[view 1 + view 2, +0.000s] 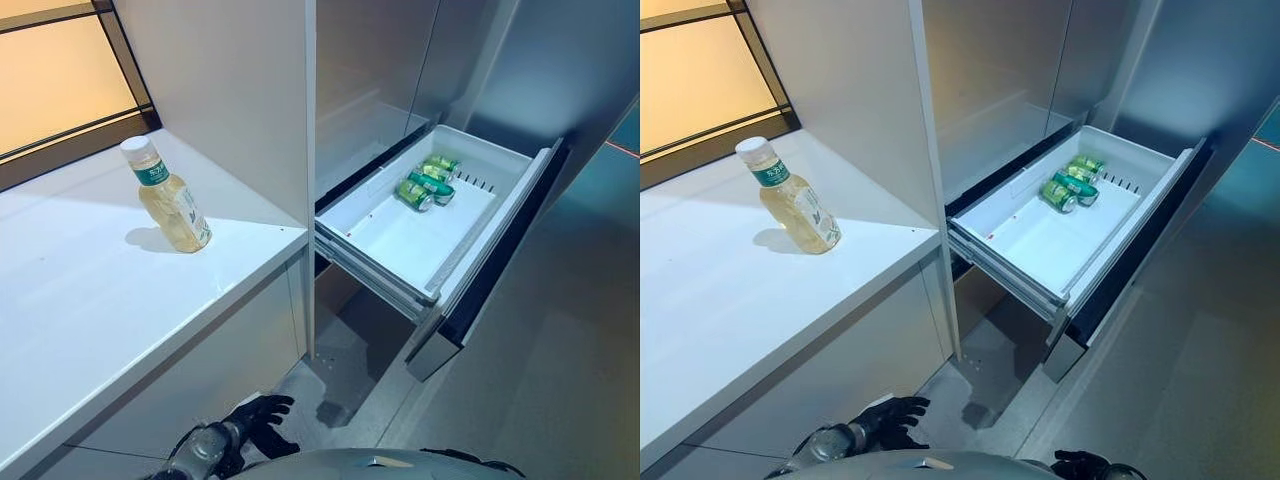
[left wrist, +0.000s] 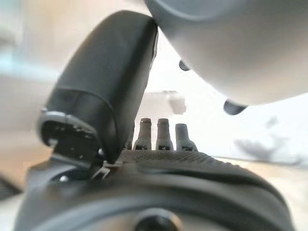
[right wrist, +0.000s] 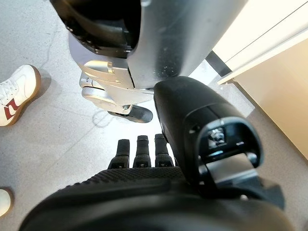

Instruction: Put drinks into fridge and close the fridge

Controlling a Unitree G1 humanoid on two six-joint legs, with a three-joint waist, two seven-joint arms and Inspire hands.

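Observation:
A bottle (image 1: 170,198) of pale yellow drink with a white cap stands upright on the white counter (image 1: 90,300) at the left. The fridge drawer (image 1: 430,215) is pulled out at the right, and green cans (image 1: 428,181) lie at its far end. My left hand (image 1: 258,418) hangs low by the counter's front, below the bottle and far from it, fingers relaxed and empty; it also shows in the left wrist view (image 2: 159,137). My right hand (image 1: 1080,464) hangs low at the bottom edge, fingers straight and empty in the right wrist view (image 3: 139,149).
A white upright panel (image 1: 240,90) stands between the counter and the fridge. The fridge's grey upper doors (image 1: 400,60) are shut. A person's white shoe (image 3: 17,94) is on the grey floor (image 1: 560,340) behind me.

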